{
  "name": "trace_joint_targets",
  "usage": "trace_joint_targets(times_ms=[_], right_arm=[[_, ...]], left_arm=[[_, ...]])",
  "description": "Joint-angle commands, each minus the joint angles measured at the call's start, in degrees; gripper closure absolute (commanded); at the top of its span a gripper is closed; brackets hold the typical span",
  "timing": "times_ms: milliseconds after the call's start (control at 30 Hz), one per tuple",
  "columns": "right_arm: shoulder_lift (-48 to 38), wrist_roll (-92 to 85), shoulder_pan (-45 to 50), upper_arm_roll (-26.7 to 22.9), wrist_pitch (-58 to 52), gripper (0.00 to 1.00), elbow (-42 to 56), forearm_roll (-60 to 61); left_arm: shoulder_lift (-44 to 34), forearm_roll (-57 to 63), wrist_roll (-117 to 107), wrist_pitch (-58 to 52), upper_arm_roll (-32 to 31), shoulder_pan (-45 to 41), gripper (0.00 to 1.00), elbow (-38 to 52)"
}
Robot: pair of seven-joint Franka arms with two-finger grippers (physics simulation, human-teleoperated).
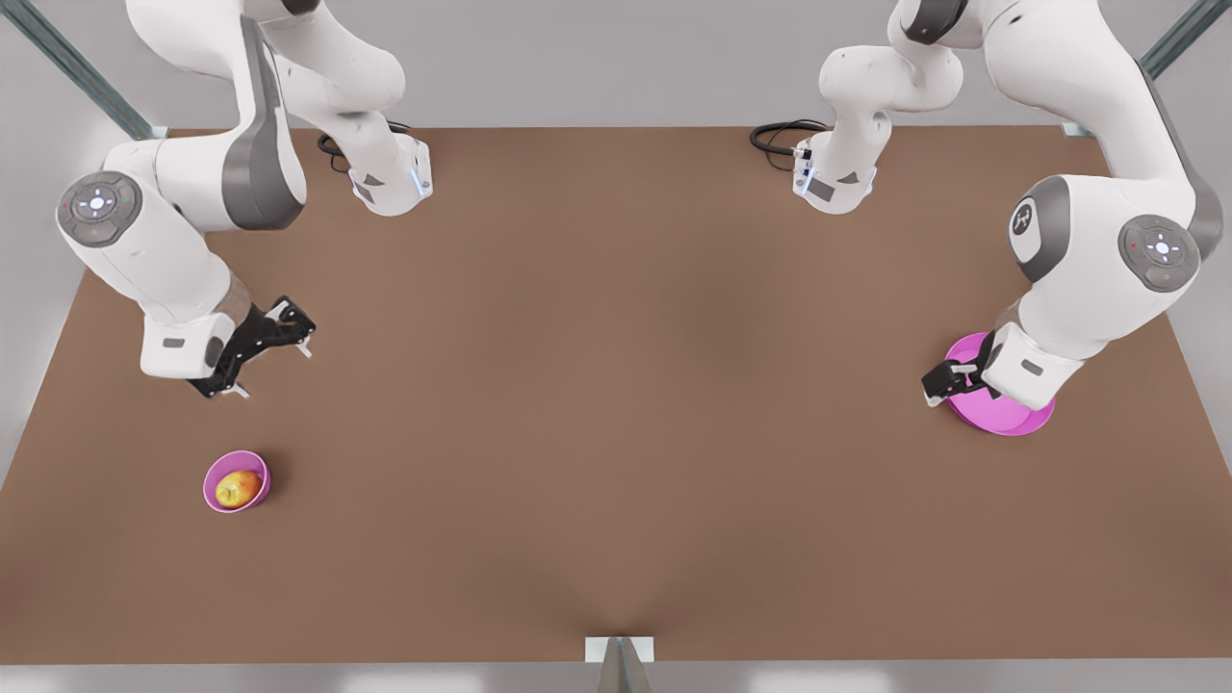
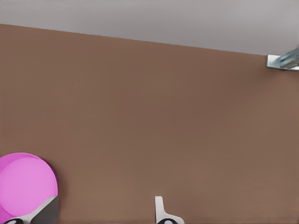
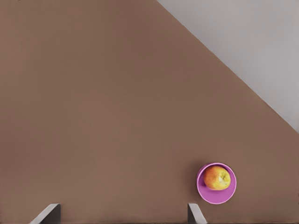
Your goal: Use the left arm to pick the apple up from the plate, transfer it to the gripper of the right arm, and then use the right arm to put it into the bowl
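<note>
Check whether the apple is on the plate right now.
No, the apple sits inside the small bowl, far from the plate.

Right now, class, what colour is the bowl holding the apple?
Pink-purple. The bowl with the apple in it shows best in the right wrist view.

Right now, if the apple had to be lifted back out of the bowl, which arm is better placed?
The right. Its gripper hangs open close to the bowl holding the apple, on the front view's left. The left gripper, also open, sits over the plate across the table.
</note>
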Motion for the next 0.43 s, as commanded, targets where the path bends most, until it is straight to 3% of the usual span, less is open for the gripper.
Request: trace_joint_targets(times_ms=[0,400], right_arm=[[-0.1,31.9,3.3,-3.5,-2.9,0.0,1.0,0.4],[1.5,33.2,2.4,-2.9,-4.2,0.0,2.2,3.2]], left_arm=[[-0.1,0.1,6.6,-0.1,0.0,0.1,0.0,0.0],[0.0,0.1,6.6,-0.1,0.0,0.1,0.0,0.0]])
